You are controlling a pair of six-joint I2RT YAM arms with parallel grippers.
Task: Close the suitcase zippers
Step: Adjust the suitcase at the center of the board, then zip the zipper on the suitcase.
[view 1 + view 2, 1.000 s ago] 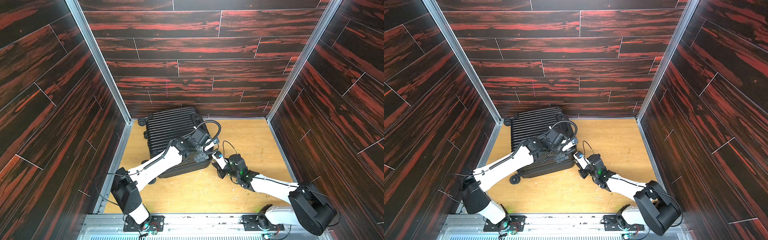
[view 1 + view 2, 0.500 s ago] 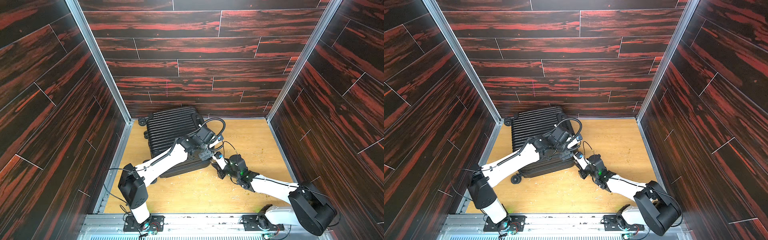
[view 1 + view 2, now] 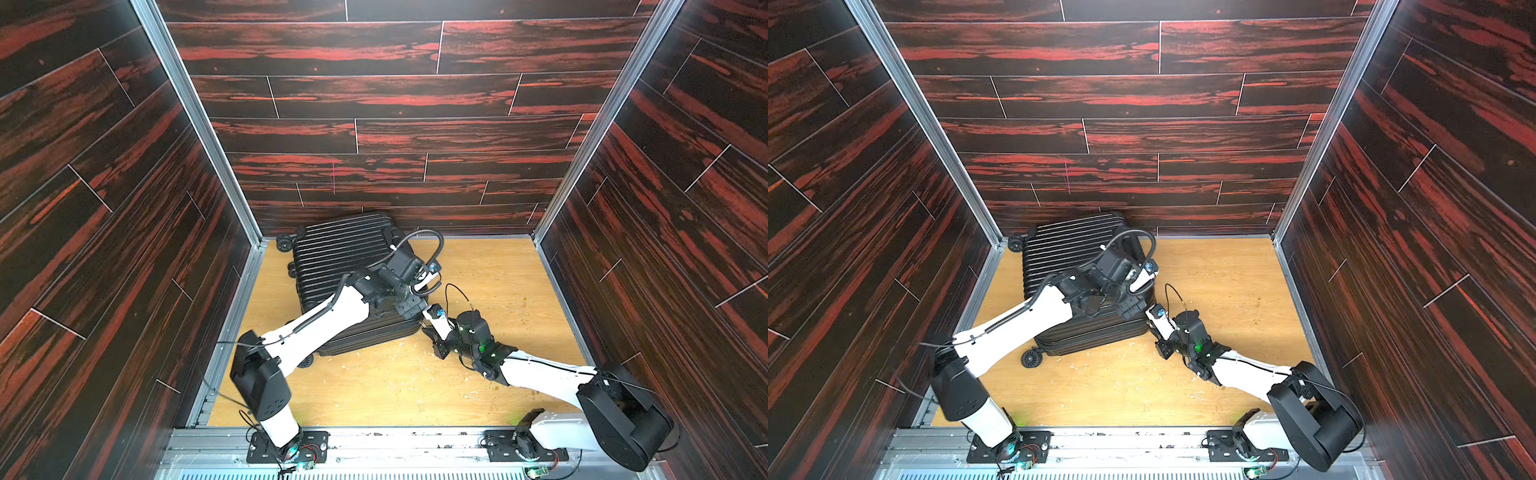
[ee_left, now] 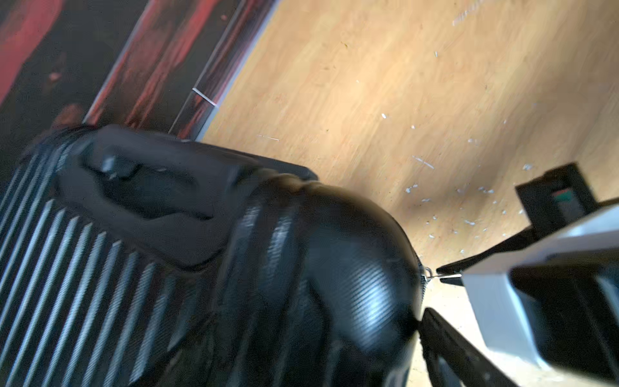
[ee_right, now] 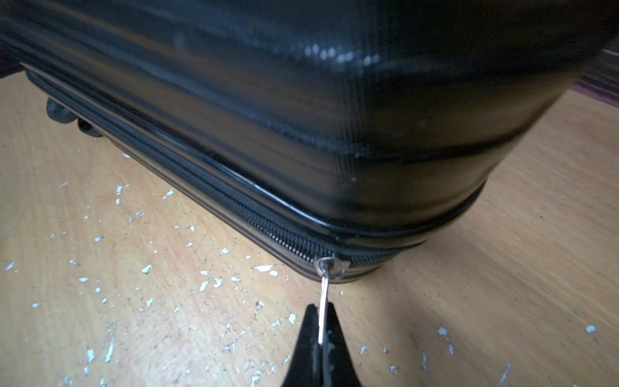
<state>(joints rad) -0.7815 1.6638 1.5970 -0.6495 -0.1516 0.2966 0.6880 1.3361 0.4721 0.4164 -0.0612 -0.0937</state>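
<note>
Right gripper (image 5: 320, 313): I have it pinched on the pull (image 5: 324, 295). My left gripper (image 3: 411, 309), jaws apart, sits over the suitcase (image 3: 340, 253) corner. Suitcase lies shut on the floor (image 3: 478, 270), left side, by the back wall (image 3: 374, 187). Zipper (image 5: 234, 201) rings the seam, with the pull at the near corner.

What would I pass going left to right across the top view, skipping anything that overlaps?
In order: left elbow → suitcase → right gripper → right elbow.
</note>
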